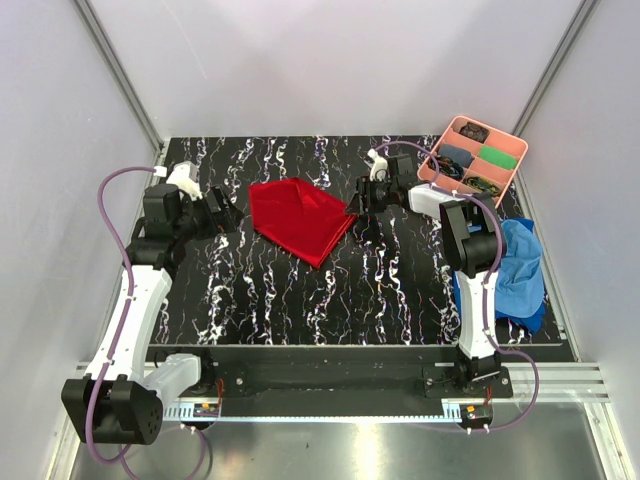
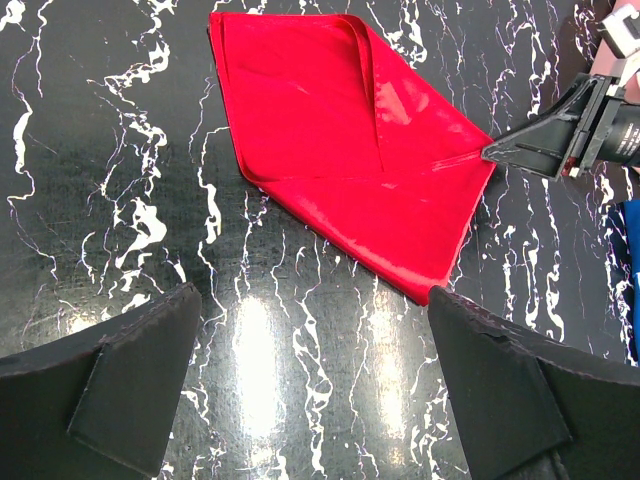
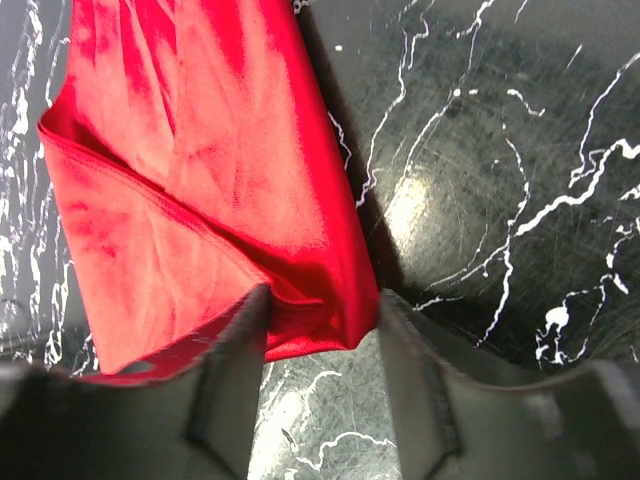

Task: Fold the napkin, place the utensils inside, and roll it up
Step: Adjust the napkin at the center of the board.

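Note:
The red napkin [image 1: 300, 215] lies folded into a pointed shape at the middle of the black marbled table. It also shows in the left wrist view [image 2: 340, 140] and the right wrist view [image 3: 200, 180]. My left gripper [image 1: 228, 215] is open and empty, just left of the napkin and high over the table [image 2: 312, 295]. My right gripper [image 1: 355, 207] is at the napkin's right corner [image 2: 490, 153]. Its jaws stand partly apart with that corner lying between them [image 3: 325, 300]. No orange utensils are in view.
A pink compartment tray [image 1: 492, 129] with dark and green small items stands at the back right. A blue cloth [image 1: 520, 270] lies at the table's right edge beside the right arm. White walls enclose the table.

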You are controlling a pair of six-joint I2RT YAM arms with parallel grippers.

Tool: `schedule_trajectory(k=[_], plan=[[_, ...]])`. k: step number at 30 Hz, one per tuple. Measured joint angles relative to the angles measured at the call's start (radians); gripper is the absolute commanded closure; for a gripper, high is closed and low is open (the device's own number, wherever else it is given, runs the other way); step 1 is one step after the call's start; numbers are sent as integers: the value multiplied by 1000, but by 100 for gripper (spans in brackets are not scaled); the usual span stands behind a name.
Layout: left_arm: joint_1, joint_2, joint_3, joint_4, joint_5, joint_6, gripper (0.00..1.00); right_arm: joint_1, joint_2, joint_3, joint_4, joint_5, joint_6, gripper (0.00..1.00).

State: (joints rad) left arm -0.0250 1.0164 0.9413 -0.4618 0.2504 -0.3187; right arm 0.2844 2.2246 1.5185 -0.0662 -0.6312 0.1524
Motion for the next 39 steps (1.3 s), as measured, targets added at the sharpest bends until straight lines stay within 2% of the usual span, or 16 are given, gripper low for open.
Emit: schedule_trajectory(k=[1,4,5,10,12,15,19,25,32,39], plan=[[0,0,0,0,0,0,1,0,0,0,-8,1,1,57],[0,0,0,0,0,0,1,0,0,-2,-16,3,2,63],[0,0,0,0,0,0,1,0,0,-3,-17,4,3,68],[0,0,0,0,0,0,1,0,-2,-29,-11,15,21,76],[0,0,0,0,0,0,1,0,-12,-47,-6,23,32,82],[0,0,0,0,1,-1,1,0,-50,-105,-1,48,57,92],[-7,0,0,1,8,-9,1,0,-126,-212,5,82,109,99],[-45,-15,-53,46,31,-77,1,0,-284,-436,29,129,224,100],[-180,-71,-350,212,40,-275,6,3,-531,-727,61,228,371,100],[-279,-17,-604,476,80,-462,20,34,-741,-941,72,338,511,100]])
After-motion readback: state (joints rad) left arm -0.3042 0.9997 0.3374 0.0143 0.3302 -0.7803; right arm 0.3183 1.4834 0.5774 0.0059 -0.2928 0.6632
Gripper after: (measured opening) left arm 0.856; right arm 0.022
